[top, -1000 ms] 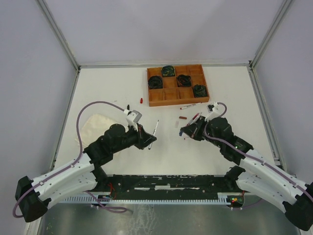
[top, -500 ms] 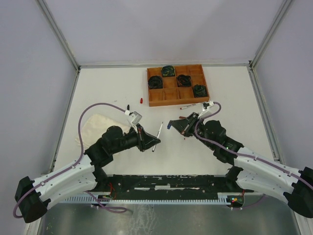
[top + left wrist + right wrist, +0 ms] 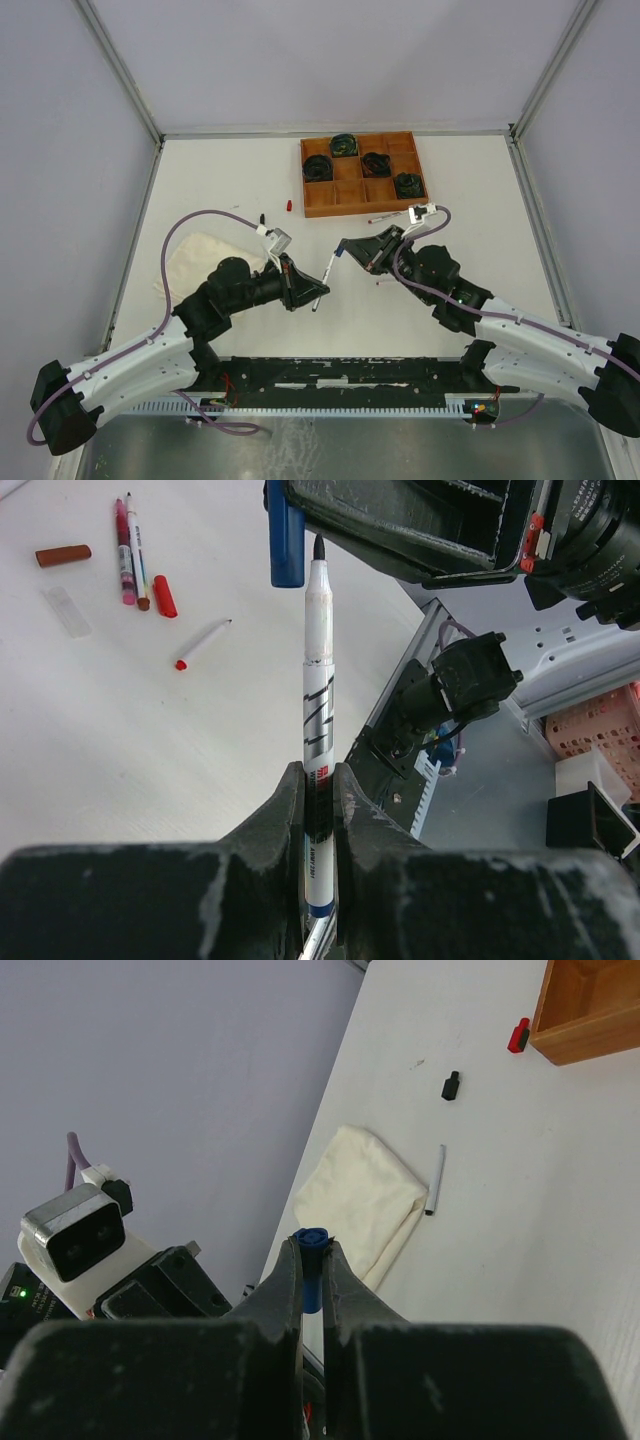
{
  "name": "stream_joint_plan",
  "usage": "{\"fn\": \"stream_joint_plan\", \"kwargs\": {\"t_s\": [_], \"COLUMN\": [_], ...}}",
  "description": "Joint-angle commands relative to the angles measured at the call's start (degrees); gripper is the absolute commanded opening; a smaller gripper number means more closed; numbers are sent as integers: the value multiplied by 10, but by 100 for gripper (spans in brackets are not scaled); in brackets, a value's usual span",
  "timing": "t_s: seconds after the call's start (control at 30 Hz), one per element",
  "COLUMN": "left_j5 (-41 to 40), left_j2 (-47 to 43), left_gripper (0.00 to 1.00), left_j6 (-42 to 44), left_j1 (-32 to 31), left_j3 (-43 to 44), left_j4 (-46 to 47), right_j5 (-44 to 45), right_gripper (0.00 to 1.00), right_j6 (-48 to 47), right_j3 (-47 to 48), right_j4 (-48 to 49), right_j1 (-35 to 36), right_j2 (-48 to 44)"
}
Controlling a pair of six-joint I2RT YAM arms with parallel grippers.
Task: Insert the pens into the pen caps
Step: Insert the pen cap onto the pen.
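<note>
White barrel, black tip: the pen (image 3: 316,670) is clamped in your left claw (image 3: 318,780). The claw's fingers (image 3: 285,820) are closed tight on the pen's lower end, over the printed band. In the left wrist view the pen's long axis runs straight out from the claw, tip leading. From the top camera that axis slants above the middle of the desk (image 3: 230,180). Its tail points toward the near edge and its tip toward the far edge and a little right, at your right claw (image 3: 346,250).

Your right claw is shut on the blue cap (image 3: 312,1248), pinching it across its sides so one round end sticks out past the fingertips. In the left wrist view the cap's long axis runs nearly parallel to the pen. The black tip sits just beside the cap's wall, to its right in that view, not inside it.

Loose pieces lie on the desk right of the middle. You can see a red-tipped pen (image 3: 203,644) lying on a slant and two pens (image 3: 123,550) side by side. A red cap (image 3: 165,596) lies just beside their ends, and a brown cap (image 3: 62,555) lies a little apart. A cream cloth (image 3: 365,1200) lies by the left edge, and a wooden tray (image 3: 362,209) sits at the far edge.
</note>
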Motion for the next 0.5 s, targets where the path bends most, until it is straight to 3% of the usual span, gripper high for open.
{"fn": "stream_joint_plan", "kwargs": {"t_s": [0.0, 0.47], "left_j5": [17, 27], "left_j2": [0, 0], "left_gripper": [3, 3], "left_j6": [-13, -13], "left_j1": [-3, -2], "left_j3": [5, 1], "left_j4": [31, 29], "right_j5": [15, 16], "right_gripper": [8, 8], "right_j6": [-11, -10], "right_j3": [30, 31], "right_j4": [33, 46], "right_j1": [3, 4], "right_j2": [-10, -21]}}
